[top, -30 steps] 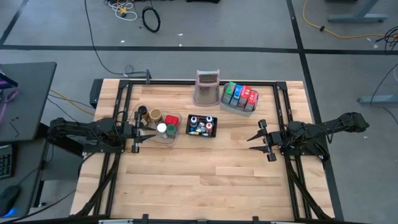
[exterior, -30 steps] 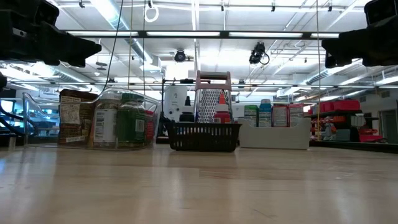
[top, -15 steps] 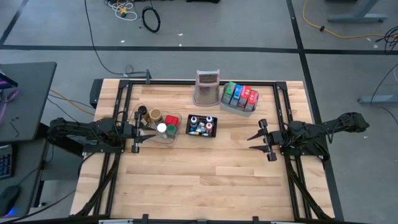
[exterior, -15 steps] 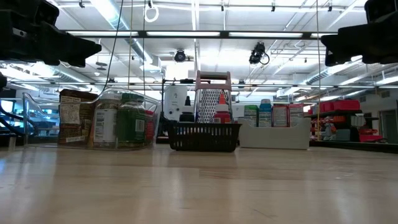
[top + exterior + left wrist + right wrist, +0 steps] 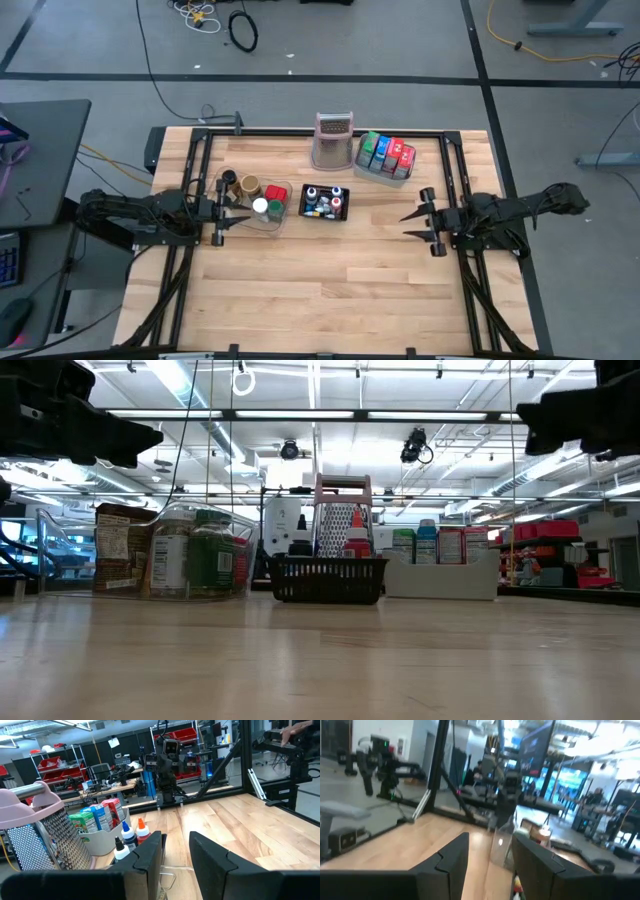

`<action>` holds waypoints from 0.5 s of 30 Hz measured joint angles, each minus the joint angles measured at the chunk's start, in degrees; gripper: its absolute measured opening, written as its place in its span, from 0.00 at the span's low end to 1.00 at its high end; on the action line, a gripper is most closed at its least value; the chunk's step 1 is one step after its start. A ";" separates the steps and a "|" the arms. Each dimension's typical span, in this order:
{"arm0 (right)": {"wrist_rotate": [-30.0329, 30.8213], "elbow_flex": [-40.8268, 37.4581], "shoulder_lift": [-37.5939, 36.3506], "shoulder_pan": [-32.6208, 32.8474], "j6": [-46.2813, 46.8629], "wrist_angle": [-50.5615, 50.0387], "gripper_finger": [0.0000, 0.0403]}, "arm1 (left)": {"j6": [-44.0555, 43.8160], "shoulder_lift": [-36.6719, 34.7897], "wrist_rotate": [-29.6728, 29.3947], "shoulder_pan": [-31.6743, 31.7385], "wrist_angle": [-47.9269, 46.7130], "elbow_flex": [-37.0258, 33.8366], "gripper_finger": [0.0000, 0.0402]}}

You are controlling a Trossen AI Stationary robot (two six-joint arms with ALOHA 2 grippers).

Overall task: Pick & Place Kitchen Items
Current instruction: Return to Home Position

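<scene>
The tiny colour-capped bottles [image 5: 325, 203] are seen upright in the black mesh basket [image 5: 328, 582], in the far half of the table [image 5: 330, 290], near its middle. They are judged light, smooth and easily toppled. A hold is best taken across the body just under the cap, from above, with a narrow opening.

Just left of the basket, the squat round jars [image 5: 262, 207] are packed close together in the clear tub [image 5: 250, 228]. These are judged heavier, hard and slippery at the sides, so a wide grip across the lid or shoulder would be needed, and little room is left between neighbours.

To the right and farther off, the red, blue and green packets [image 5: 386, 152] are stood on edge in a row in the grey tray [image 5: 440, 582], beside the tall box grater [image 5: 334, 140]. They are judged light and somewhat crushable. They are best pinched gently across the thin faces at the top edge.

No loose item is seen on the bare wood, so the sorting is judged complete.

The left gripper [image 5: 236, 214] is held raised at the left side, just beside the tub, its fingers parted a little and empty. The right gripper [image 5: 405, 226] is held at the right side, well apart from the tray, its fingers likewise parted and empty.
</scene>
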 joint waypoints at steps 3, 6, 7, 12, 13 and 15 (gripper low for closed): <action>0.45 0.00 -3.12 0.00 -0.07 0.10 0.40 | -0.01 0.00 0.02 -0.02 0.00 0.00 0.27; 1.54 0.00 -6.16 0.00 -0.13 -0.13 0.40 | -0.01 0.00 -0.01 -0.01 0.00 0.02 0.27; 2.12 0.00 -7.08 0.00 -0.13 -0.37 0.40 | 0.00 0.00 0.01 -0.01 0.00 0.01 0.27; 6.35 0.00 -11.47 -0.02 -2.69 -2.69 0.40 | 0.00 0.00 0.01 0.00 0.00 0.02 0.27; 7.26 0.00 -12.22 -0.02 -3.77 -3.30 0.40 | -0.02 0.00 -0.01 0.00 0.00 0.00 0.27; 8.48 0.00 -13.02 -0.03 -5.39 -4.13 0.40 | 0.01 -0.01 -0.01 -0.02 0.00 0.00 0.27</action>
